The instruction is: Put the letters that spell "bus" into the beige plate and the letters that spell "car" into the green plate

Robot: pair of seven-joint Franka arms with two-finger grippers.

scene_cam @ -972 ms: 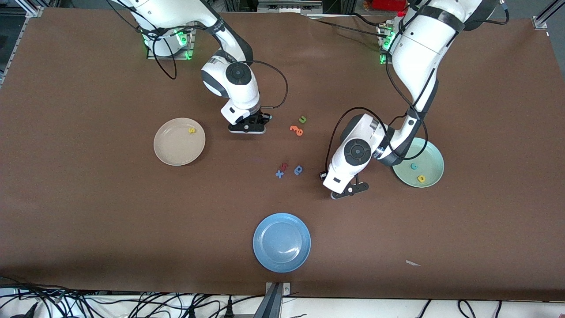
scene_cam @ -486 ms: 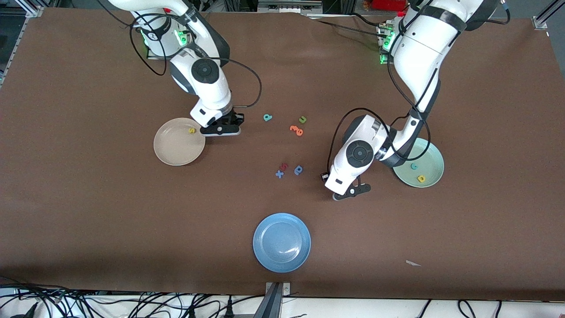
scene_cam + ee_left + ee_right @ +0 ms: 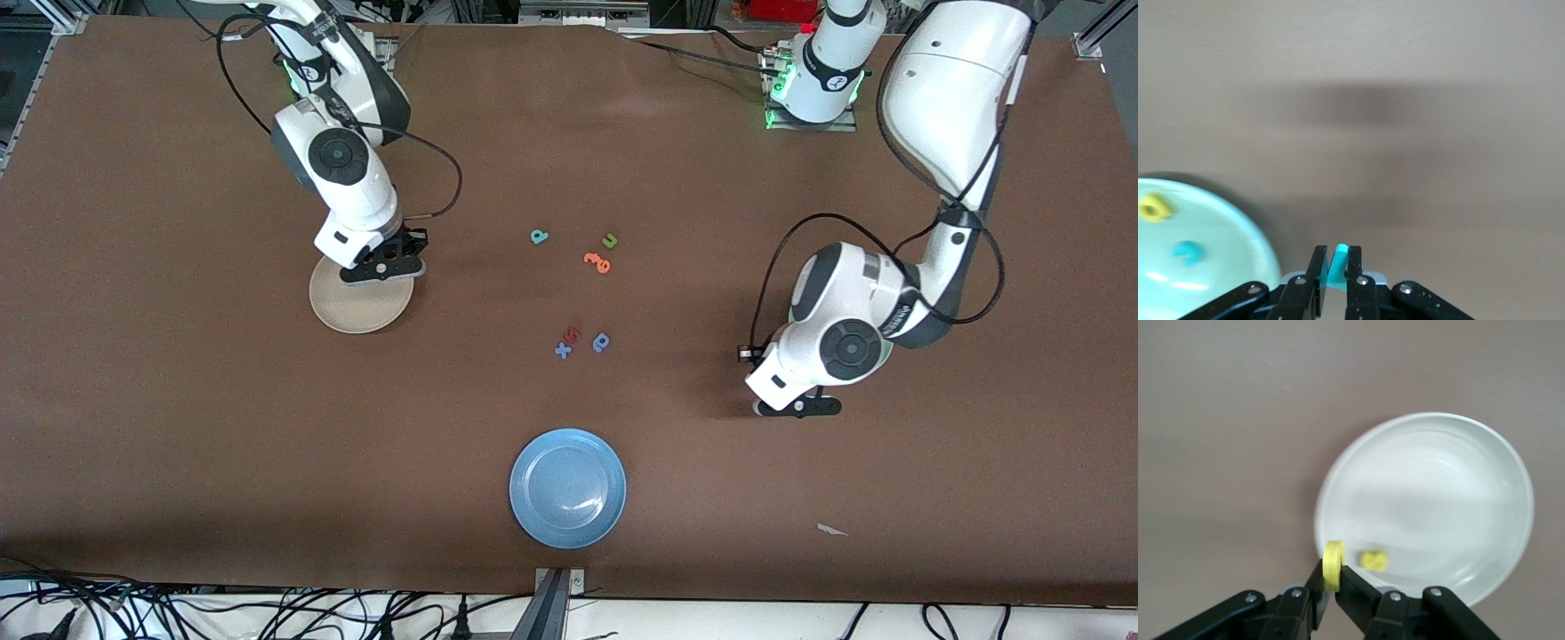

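Teal "b" (image 3: pixel 539 236) beside green "u" (image 3: pixel 609 240)

No printed labels or brand names reading clearly, only loose foam characters lying on the brown table (image 3: pixel 178 400): a teal "b" (image 3: pixel 539 236), green "u" (image 3: pixel 609 240), orange "3" (image 3: pixel 597 261), blue "x" (image 3: pixel 563 350)

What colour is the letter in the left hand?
Teal letter, pinched in the left hand; left wrist view.
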